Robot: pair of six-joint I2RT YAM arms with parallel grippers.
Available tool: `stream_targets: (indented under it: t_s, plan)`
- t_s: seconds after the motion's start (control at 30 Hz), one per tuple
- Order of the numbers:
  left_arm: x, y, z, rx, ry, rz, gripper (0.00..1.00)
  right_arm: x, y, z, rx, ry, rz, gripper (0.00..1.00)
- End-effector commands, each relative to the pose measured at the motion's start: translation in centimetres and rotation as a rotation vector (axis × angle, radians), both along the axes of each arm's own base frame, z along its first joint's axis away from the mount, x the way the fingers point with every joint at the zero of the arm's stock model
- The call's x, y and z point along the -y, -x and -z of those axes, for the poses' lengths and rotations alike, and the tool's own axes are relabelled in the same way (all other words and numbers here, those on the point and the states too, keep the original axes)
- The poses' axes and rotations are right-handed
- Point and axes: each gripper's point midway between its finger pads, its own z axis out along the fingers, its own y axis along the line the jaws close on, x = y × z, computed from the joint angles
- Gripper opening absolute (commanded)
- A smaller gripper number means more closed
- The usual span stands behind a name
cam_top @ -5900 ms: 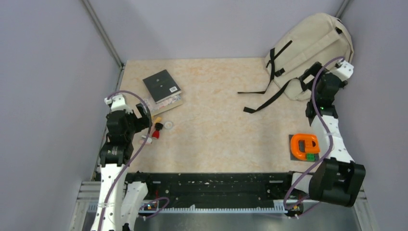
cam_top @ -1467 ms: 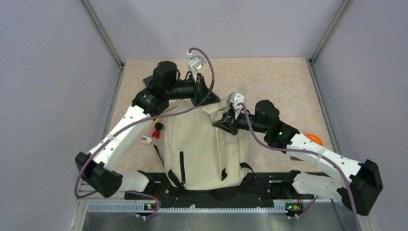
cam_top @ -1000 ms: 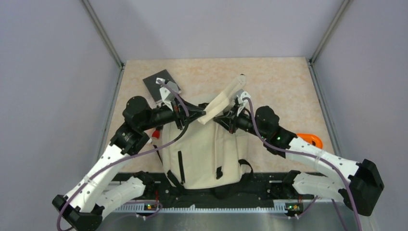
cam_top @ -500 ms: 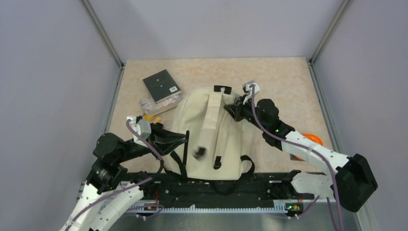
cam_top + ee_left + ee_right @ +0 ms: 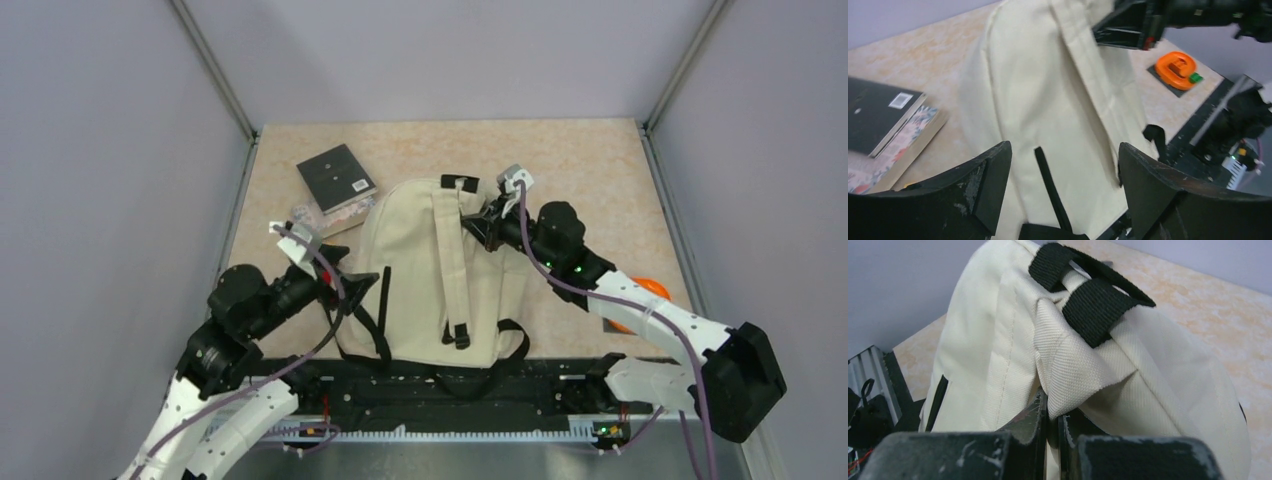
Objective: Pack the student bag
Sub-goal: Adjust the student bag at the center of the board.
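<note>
The student bag is a big cream backpack lying strap side up in the middle of the table, its black handle at the far end. My right gripper is shut on a fold of cream fabric by the bag's top right. The right wrist view shows that gripper pinching the fold just under the black webbing handle. My left gripper stands open at the bag's left edge, holding nothing. In the left wrist view, a black strap and the bag's cream cloth lie beyond the left gripper.
A black notebook lies on a patterned book at the far left, also seen as the notebook in the left wrist view. An orange object on a dark pad sits at the right, partly behind my right arm. Grey walls close in both sides.
My left gripper has opened and let go of the black strap it was pulling. The bag has settled flatter and a little farther up the table. My right gripper keeps its hold.
</note>
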Motion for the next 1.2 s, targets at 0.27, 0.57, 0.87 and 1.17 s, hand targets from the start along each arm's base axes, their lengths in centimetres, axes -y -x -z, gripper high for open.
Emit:
stream_targets:
  t_s: [0.27,0.57,0.87,1.17]
  plan:
    - [0.2,-8.4,-7.0,0.075,-0.005,-0.246,0.88,-2.4,6.1,-14.3,0.426,-0.031,-0.392,0.0]
    - [1.1,-9.6,-5.9,0.055,-0.063,-0.223,0.88,-2.6,6.1,-11.9,0.398,0.048,-0.427,0.0]
    - [3.8,-10.1,-2.1,-0.004,-0.134,-0.097,0.7,-2.8,5.7,-10.7,0.359,0.06,-0.422,0.0]
    - [2.0,-10.7,-1.6,0.056,-0.058,-0.22,0.0,3.8,2.0,-8.4,0.021,-0.122,0.124,0.76]
